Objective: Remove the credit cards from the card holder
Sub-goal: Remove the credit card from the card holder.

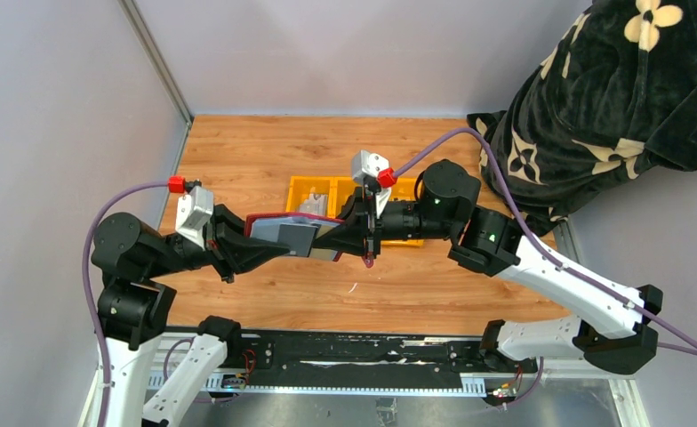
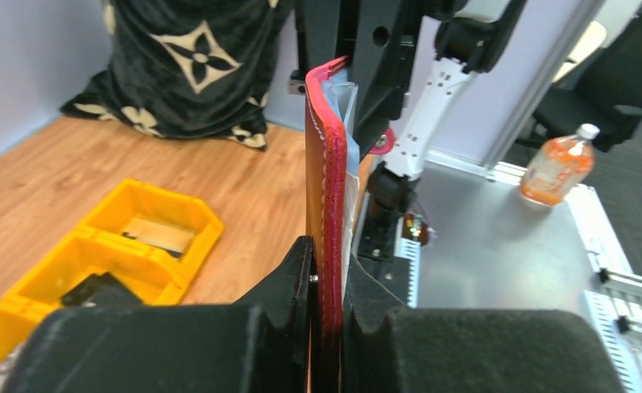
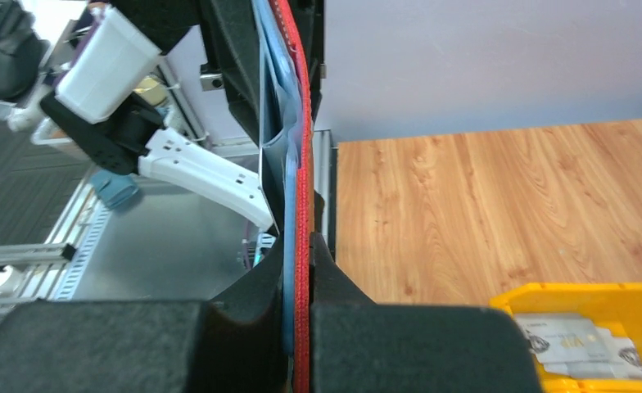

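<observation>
The maroon card holder [image 1: 296,236] hangs open above the table, stretched between both grippers, its grey see-through sleeves facing up. My left gripper [image 1: 247,238] is shut on its left end; the left wrist view shows the red stitched edge [image 2: 327,188] pinched between my fingers [image 2: 327,286]. My right gripper [image 1: 354,233] is shut on its right end, with the red edge and blue-grey sleeve [image 3: 300,164] clamped between my fingers [image 3: 300,274]. A tan card [image 2: 158,235] and a dark card [image 2: 97,288] lie in the yellow tray. A silvery card [image 3: 576,344] lies there too. I cannot tell whether a card is inside the sleeves.
The yellow three-compartment tray [image 1: 299,189] stands on the wooden table just behind the holder, also seen in the left wrist view [image 2: 207,225]. A black floral blanket [image 1: 612,116] is heaped at the back right. Grey walls close the left and back. A bottle [image 2: 557,164] stands off the table.
</observation>
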Robot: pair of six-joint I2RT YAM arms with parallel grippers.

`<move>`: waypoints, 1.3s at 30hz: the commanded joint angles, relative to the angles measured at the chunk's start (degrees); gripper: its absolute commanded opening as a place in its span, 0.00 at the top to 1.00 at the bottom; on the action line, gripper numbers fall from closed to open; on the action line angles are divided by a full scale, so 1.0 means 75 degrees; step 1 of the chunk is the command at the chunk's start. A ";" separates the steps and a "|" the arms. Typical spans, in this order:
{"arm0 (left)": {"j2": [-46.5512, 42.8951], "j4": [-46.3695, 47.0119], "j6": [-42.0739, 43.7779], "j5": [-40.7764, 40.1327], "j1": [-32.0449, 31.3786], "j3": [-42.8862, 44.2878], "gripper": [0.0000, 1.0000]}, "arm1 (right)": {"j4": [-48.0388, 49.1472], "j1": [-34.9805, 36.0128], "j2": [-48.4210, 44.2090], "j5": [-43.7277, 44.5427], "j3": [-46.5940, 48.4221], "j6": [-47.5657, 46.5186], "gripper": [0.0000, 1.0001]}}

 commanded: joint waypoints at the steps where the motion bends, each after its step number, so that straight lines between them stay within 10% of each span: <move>1: 0.0179 0.0230 -0.0680 0.0809 -0.0025 0.0292 0.91 | 0.0639 -0.0425 -0.0135 -0.1415 -0.0345 0.0647 1.00; 8: 0.0234 0.0993 -0.1603 0.0845 -0.0025 0.0164 0.91 | 0.0540 -0.0926 -0.0059 -0.2018 -0.0239 0.0996 1.00; 28: 0.0189 -0.0799 0.0500 -0.0845 -0.0025 0.0776 0.79 | -0.1063 -0.1297 -0.0206 -0.2343 -0.0107 0.0551 1.00; 39: -0.0075 0.1623 -0.2227 -0.0242 -0.0024 -0.0802 0.99 | 0.1368 -0.1304 -0.0206 -0.3149 -0.0719 0.1797 1.00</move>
